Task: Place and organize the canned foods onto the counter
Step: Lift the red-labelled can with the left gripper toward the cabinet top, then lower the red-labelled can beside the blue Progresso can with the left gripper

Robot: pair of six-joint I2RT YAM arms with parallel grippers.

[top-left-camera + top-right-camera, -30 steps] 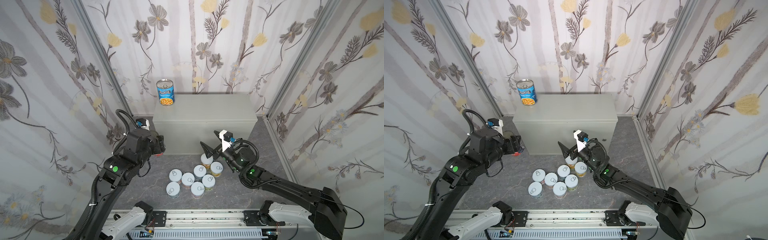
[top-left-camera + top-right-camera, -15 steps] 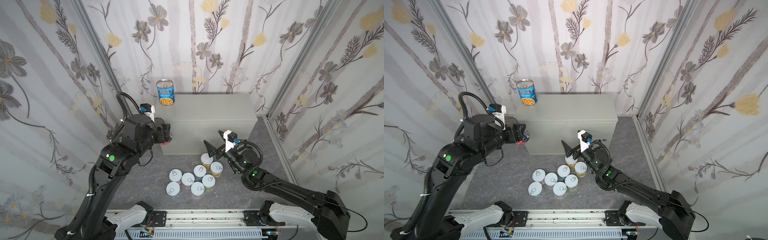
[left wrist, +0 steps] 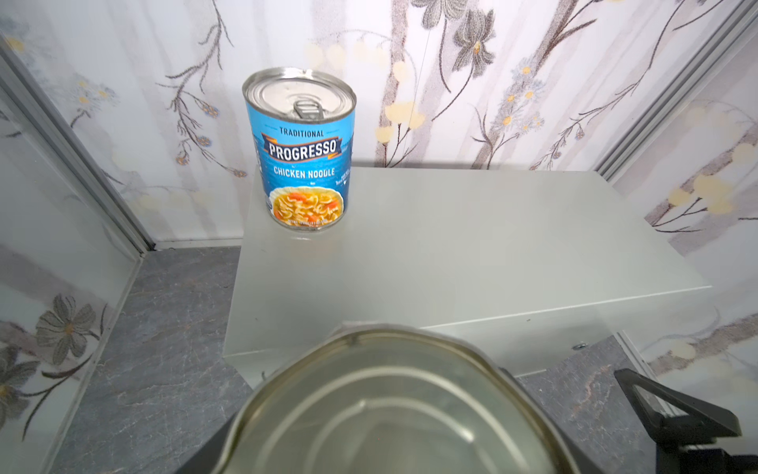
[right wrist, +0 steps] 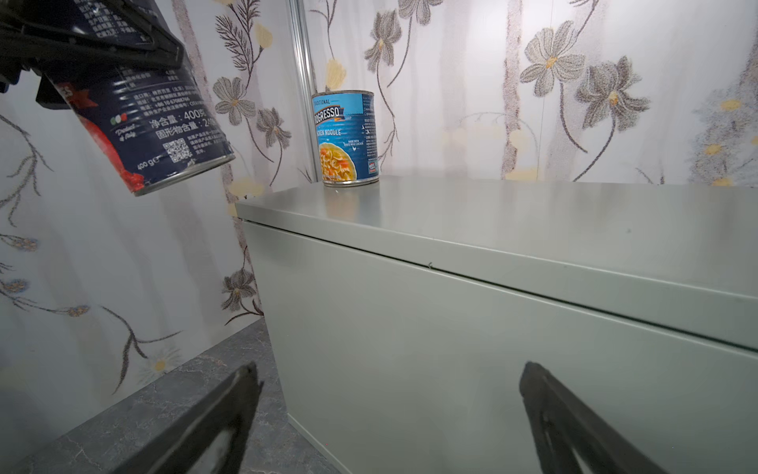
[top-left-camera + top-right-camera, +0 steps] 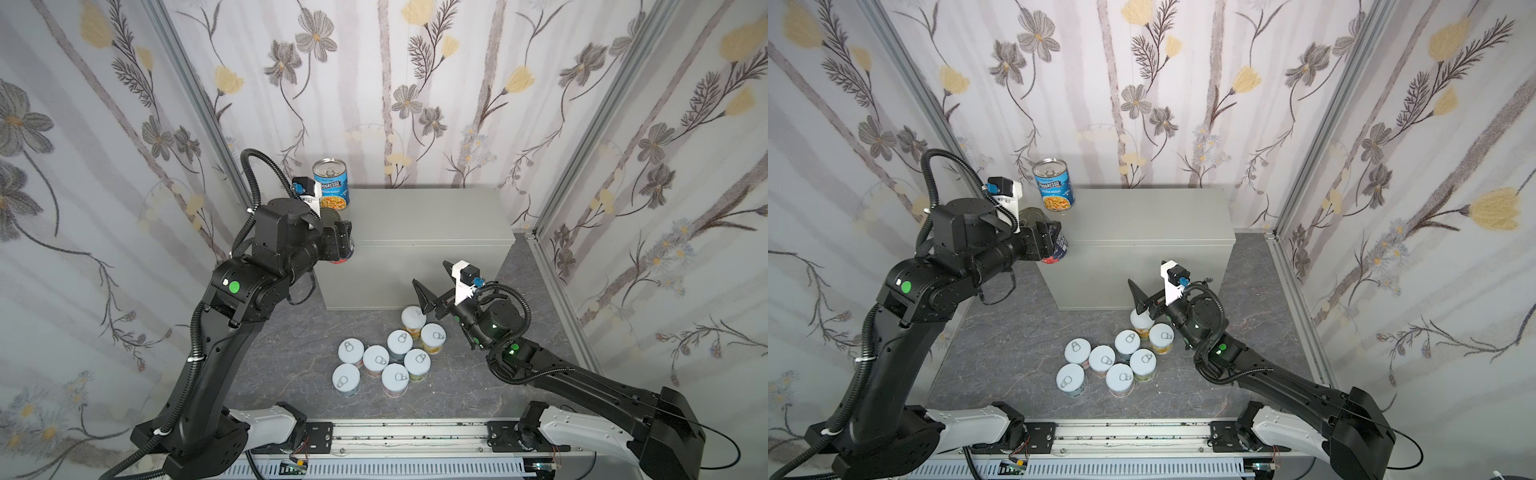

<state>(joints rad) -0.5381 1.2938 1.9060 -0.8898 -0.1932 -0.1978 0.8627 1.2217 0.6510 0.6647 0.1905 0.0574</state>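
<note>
Swung up off the floor lately, tomato can pinched in left gripper, tilted, just off the counter's front-left corner. Needed levelling, then landing clear of the soup can at the back-left corner. Kept right gripper gaping empty over small cans.

You are looking into a small booth whose back wall and side walls are wearing pale wallpaper, with grey and yellow flowers climbing on long dark stems. Two metal posts are running up the back corners where the walls are meeting. The floor is showing dark grey and marbled, with thin pale veins, and soft, even light is falling over all of it, leaving only faint shadows.
</note>
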